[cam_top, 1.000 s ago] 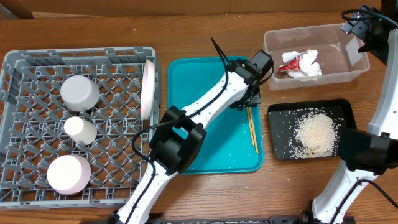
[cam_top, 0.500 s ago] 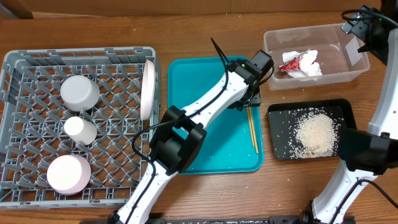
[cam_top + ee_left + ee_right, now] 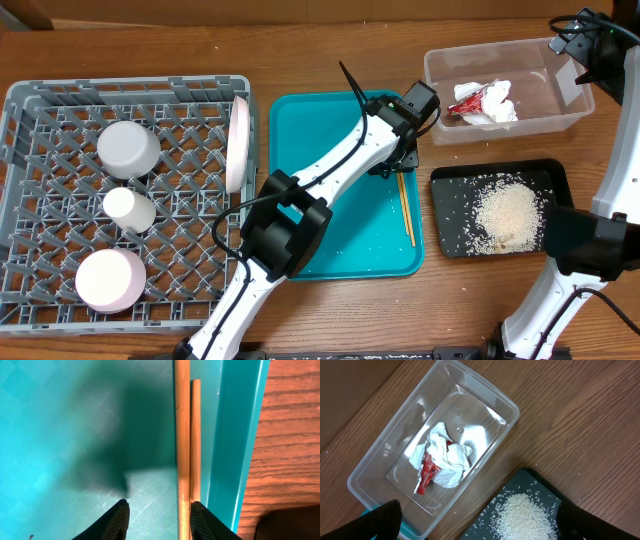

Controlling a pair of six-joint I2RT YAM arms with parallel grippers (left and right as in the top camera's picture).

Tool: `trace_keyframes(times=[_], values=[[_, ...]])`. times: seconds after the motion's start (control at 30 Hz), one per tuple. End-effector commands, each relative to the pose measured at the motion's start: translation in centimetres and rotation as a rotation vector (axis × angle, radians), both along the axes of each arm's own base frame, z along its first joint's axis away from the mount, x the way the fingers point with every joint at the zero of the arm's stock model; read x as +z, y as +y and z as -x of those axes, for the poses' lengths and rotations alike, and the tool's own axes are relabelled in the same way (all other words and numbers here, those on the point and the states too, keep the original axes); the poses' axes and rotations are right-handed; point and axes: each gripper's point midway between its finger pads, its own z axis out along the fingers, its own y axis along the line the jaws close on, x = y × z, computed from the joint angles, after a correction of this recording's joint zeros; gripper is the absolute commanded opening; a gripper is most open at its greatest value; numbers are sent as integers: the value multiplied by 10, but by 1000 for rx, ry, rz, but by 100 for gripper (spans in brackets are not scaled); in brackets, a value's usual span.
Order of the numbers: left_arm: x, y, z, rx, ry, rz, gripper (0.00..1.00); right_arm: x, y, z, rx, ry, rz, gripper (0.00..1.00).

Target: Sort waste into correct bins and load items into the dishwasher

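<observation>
Chopsticks (image 3: 407, 205) lie side by side along the right wall of the teal tray (image 3: 300, 210); the rest of the tray floor is bare apart from a few grains. L claw (image 3: 160, 512) hangs low over them, jaws partly apart, gripping nothing. Wrist cam shows one finger (image 3: 120, 517) over bare teal and the other at the outer stick, tight vs the wall; overhead hides that under the arm. R claw (image 3: 482, 525) is spread wide and empty above the clear tub (image 3: 375, 477), which holds the napkin (image 3: 451, 457) + red wrapper (image 3: 425, 472). Rice (image 3: 508, 213) sits in the black tray (image 3: 447, 215), w/ a narrow strip of desk (image 3: 330, 50) between it & the teal tray. Only overhead shows the rack (image 3: 60, 95) at left: plate (image 3: 238, 142) on edge at its right wall, two bowls, cup (image 3: 129, 210).
</observation>
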Motion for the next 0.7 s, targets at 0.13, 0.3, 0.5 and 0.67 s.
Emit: trace_keyframes(times=[0.13,0.3,0.5,0.67], values=[[-16,0,1,-1,-6,-21,43,15,-2,4,0,-35,20,100],[-19,2,3,-1,1,-28,42,15,-2,4,0,-35,20,100],[-20,2,3,0,2,-29,41,15,-2,4,0,-35,20,100],[-20,2,2,0,0,-28,42,15,-2,4,0,-35,20,100]])
